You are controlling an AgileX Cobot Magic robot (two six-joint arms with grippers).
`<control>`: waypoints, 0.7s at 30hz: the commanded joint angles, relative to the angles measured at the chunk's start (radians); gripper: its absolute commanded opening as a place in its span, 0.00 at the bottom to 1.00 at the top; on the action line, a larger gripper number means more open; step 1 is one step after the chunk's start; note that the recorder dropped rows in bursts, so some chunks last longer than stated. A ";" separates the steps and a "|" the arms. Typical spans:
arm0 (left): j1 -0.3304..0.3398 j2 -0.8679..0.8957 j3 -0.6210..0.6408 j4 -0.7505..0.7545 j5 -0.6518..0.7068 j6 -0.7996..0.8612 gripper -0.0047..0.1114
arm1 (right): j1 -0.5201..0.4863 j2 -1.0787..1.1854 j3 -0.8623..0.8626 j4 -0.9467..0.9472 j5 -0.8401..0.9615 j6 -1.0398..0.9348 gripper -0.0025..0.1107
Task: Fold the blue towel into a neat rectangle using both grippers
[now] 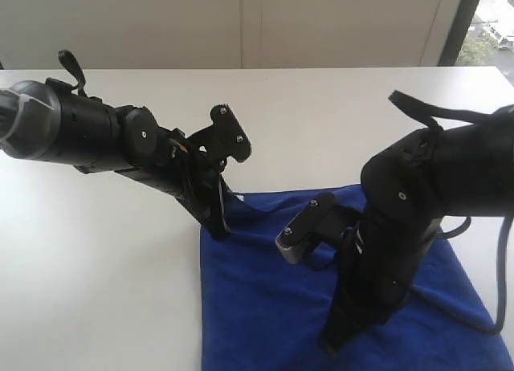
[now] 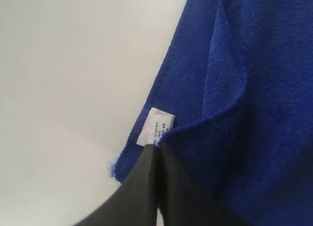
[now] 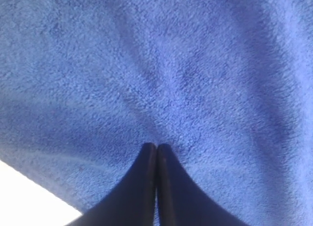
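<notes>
At its two black jaws, the left tool [image 2: 156,146] is nearly closed with a small gap between them. Its tip nips the hemmed edge of the blue towel [image 2: 254,89], right beside a small white label [image 2: 156,127] sewn into that hem. In the left wrist view a soft fold of cloth runs up the right half of the frame, and the pale table [image 2: 58,64] fills the left half.

The right tool [image 3: 156,147] is pressed tightly shut. Its tip is just at the fuzzy cloth, and shallow creases spread out from that spot, but it holds nothing. A sliver of table shows at the lower left of the right wrist frame.

In the exterior view the left arm slants down from the upper left to the towel's upper left corner. The right arm comes in from the right edge and points steeply down onto the cloth at lower centre-right. The towel lies on the table across the lower right of the frame, running off the bottom edge.
</notes>
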 commanded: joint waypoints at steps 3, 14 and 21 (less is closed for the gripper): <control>0.001 -0.002 0.001 -0.014 -0.043 -0.068 0.04 | -0.001 -0.009 0.047 0.004 -0.028 0.005 0.02; 0.017 -0.002 0.001 -0.114 -0.071 -0.121 0.04 | -0.001 -0.009 0.049 0.009 -0.028 0.005 0.02; 0.065 -0.002 0.001 -0.180 -0.029 -0.121 0.04 | -0.001 -0.009 0.049 0.020 -0.026 0.005 0.02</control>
